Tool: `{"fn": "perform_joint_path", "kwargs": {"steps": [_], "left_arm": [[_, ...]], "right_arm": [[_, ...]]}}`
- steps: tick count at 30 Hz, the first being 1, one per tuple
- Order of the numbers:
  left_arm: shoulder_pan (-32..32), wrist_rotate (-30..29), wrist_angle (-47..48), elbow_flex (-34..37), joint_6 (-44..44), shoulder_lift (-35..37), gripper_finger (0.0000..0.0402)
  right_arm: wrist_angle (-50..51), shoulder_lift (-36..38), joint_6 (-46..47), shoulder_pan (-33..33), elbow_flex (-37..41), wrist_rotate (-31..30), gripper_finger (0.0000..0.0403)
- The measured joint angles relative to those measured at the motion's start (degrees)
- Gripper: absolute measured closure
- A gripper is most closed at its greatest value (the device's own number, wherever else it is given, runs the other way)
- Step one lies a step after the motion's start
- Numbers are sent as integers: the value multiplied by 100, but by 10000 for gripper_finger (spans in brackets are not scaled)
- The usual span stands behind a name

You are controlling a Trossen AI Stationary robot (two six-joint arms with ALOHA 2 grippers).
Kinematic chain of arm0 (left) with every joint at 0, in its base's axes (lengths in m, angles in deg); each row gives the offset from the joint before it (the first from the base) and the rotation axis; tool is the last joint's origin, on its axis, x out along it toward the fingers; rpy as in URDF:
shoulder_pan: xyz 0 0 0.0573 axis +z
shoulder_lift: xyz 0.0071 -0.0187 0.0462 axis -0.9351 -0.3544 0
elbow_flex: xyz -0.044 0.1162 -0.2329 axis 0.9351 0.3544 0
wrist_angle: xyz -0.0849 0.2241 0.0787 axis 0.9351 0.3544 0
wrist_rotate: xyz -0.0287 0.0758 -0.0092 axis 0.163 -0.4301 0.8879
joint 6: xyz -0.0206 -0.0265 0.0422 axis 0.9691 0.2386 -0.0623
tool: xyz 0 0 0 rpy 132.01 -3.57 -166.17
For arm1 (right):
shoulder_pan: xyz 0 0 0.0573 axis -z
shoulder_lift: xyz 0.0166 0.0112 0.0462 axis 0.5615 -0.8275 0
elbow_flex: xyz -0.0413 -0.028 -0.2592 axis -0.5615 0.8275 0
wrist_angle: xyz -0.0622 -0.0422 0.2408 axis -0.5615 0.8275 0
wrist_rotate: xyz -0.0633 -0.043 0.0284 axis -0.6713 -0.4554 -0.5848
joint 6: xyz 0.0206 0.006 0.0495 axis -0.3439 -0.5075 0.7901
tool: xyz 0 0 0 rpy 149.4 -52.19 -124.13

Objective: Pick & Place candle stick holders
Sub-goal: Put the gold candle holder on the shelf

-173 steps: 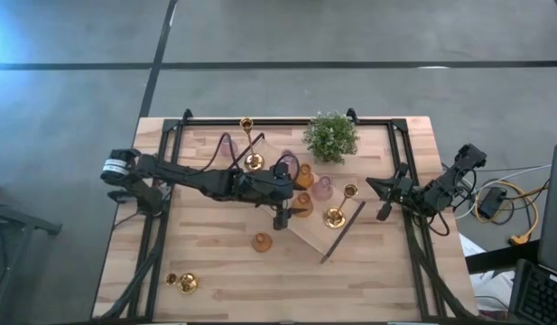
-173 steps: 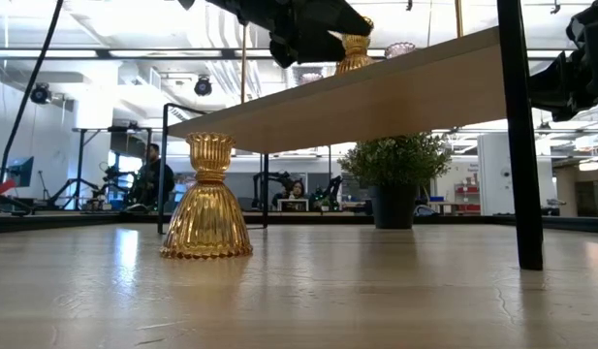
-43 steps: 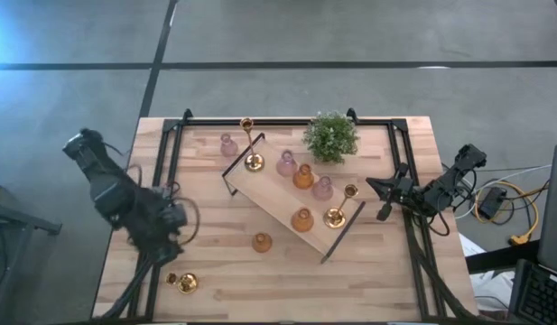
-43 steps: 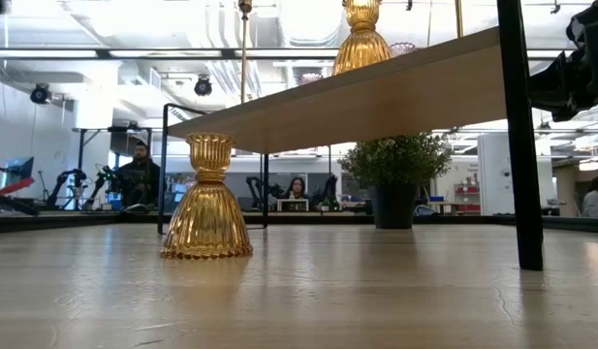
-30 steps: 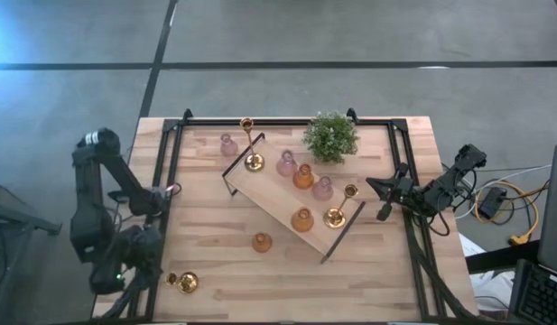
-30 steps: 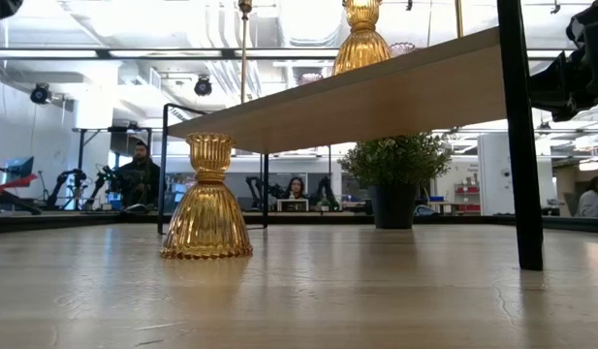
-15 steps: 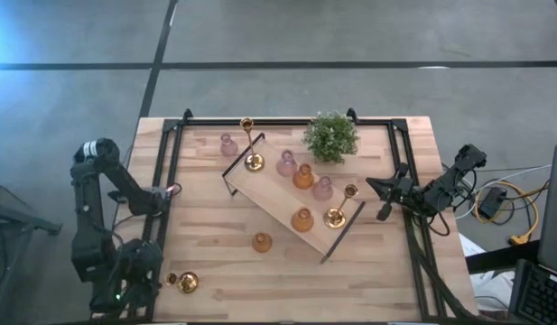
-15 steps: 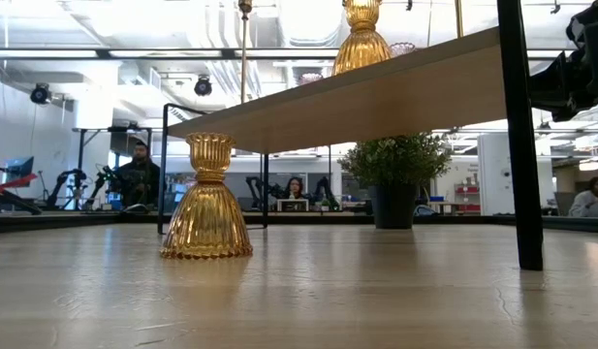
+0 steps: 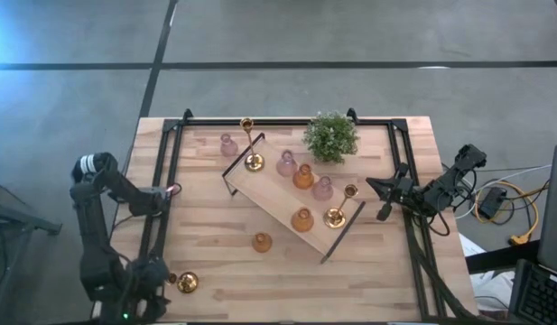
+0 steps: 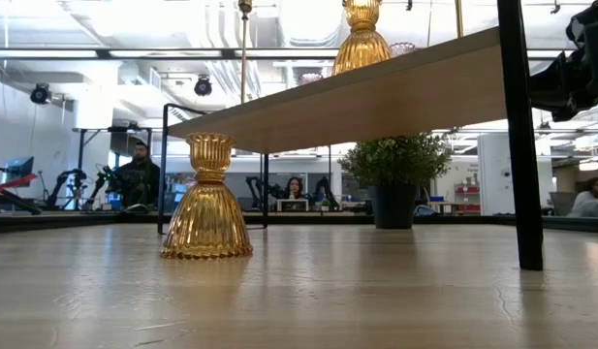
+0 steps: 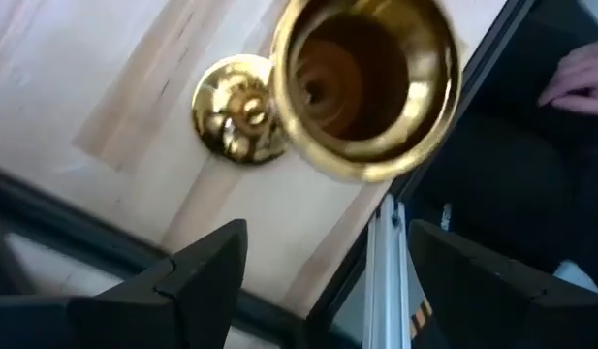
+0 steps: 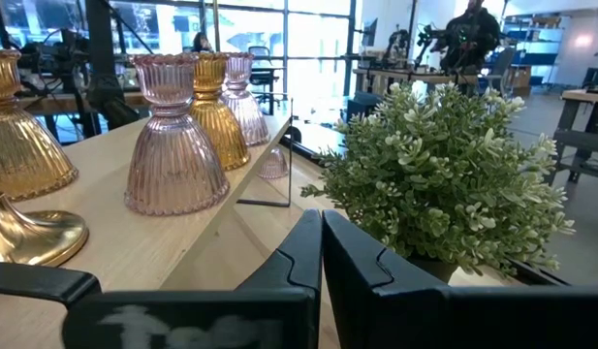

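Left arm swung back off the tray to the bench's near-left corner; right arm parked, unchanged.

High view: left tool (image 9: 144, 278), earlier over the long wooden tray with black wire handles (image 9: 271, 188), now sits just beside the shiny gold brass holder standing upright on its round base. On the tray: gold tall-stemmed holder (image 9: 251, 153), pale pink glass bells (image 9: 286, 163) and (image 9: 322, 188), amber glass bells (image 9: 303, 176) and (image 9: 301, 219), short gold holder (image 9: 336, 215). Off the tray: a pink bell (image 9: 228, 145) and an amber bell (image 9: 261, 242). Green potted plant (image 9: 330, 136) stands behind the tray.
Low view: amber bell upright, tray edge overhead.
Left wrist view: fingers (image 11: 197, 271) spread wide, holding nothing; the brass cup mouth faces the camera.
Right wrist view: right tool (image 12: 321, 254) closed, empty, plant in front.
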Motion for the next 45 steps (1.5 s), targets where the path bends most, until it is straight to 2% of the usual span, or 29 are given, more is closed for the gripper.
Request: {"fn": "perform_joint_path", "kwargs": {"steps": [8, 15, 20, 30, 37, 45], "left_arm": [[2, -422, -548, -13, 324, -333, 113], [7, -543, -534, -11, 442, -474, 113], [7, -692, -409, -11, 517, -428, 113], [7, -580, 166, -11, 477, -395, 113], [7, -1079, 369, -7, 421, -395, 113], [7, -1177, 465, 121, 417, -395, 113]], "right_arm": [[2, 2, 4, 0, 0, 2, 394], [0, 0, 8, -2, 0, 2, 394], [0, 2, 12, 0, 0, 2, 394], [1, 2, 11, -2, 0, 1, 394], [0, 2, 5, 0, 0, 0, 394], [2, 2, 1, -2, 0, 0, 394]]}}
